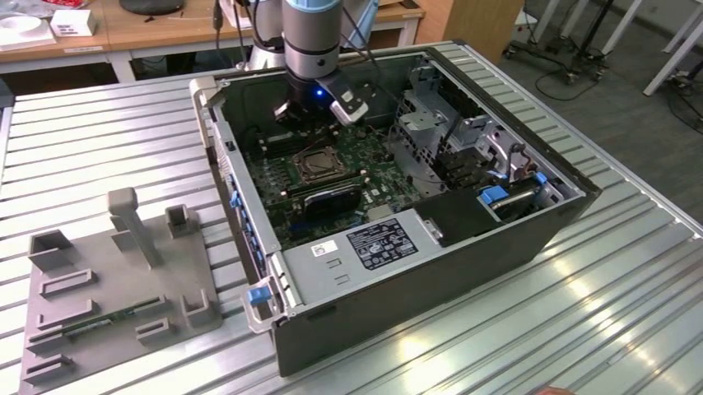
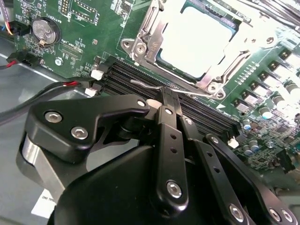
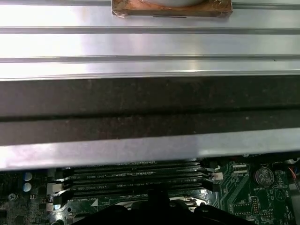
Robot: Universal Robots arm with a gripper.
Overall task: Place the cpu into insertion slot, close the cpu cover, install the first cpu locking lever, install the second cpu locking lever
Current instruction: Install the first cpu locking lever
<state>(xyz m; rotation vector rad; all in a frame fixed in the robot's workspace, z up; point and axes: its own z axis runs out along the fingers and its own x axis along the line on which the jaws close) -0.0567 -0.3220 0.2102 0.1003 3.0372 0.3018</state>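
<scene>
The cpu (image 2: 194, 40) lies flat in its socket, its pale top showing through the window of the cpu cover (image 2: 140, 44), which lies down over it. A thin wire locking lever (image 2: 145, 84) runs along the socket's edge beside the black memory slots (image 2: 124, 75). My gripper (image 2: 165, 96) is shut, its tips resting against this lever; whether the wire is pinched between them I cannot tell. In the exterior view the gripper (image 1: 313, 115) hangs inside the open computer case (image 1: 439, 271), just beyond the socket (image 1: 318, 164). Its dark body (image 3: 157, 201) also borders the first wrist view.
The case's side wall (image 3: 150, 108) rises close to the memory slots (image 3: 136, 180). A coin battery (image 2: 43, 32) and red and black cables (image 2: 65, 84) lie near the gripper. A metal drive cage (image 1: 439, 123) fills the case's right side. A grey fixture plate (image 1: 110, 280) sits on the slatted table.
</scene>
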